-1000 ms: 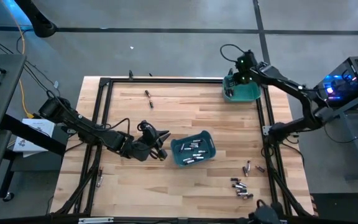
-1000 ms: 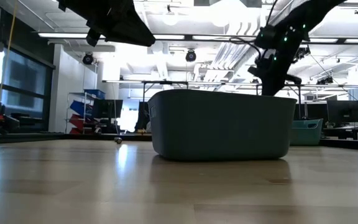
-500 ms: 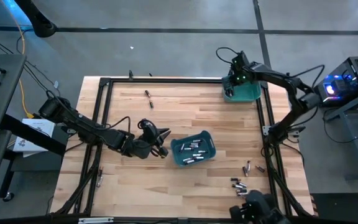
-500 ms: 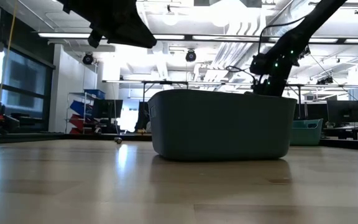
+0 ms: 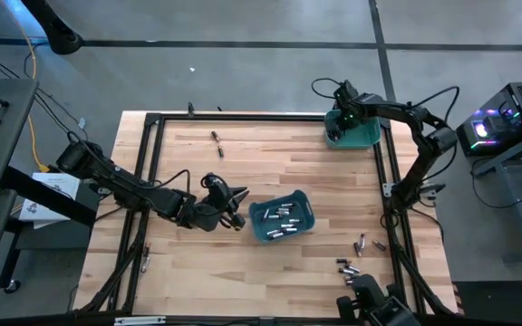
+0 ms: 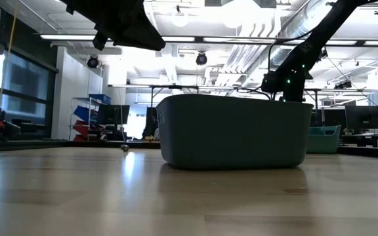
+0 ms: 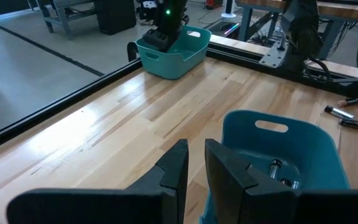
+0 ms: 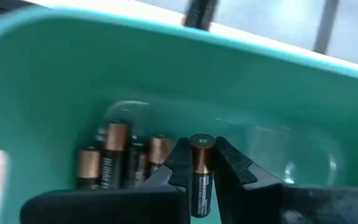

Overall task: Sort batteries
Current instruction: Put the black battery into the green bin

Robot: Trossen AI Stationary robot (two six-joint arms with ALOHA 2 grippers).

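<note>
In the right wrist view the right claw (image 8: 199,163) is clamped on one dark battery (image 8: 200,171), held upright inside the far bin (image 5: 352,134) at the high view's upper right, probably to release it beside four others (image 8: 114,158). The left claw (image 5: 235,207), narrowed and empty, waits by the centre bin (image 5: 282,217) of silvery cells. Two bins; six loose batteries (image 5: 352,270) lie lower right on the desk (image 5: 270,167), two upper left.
</note>
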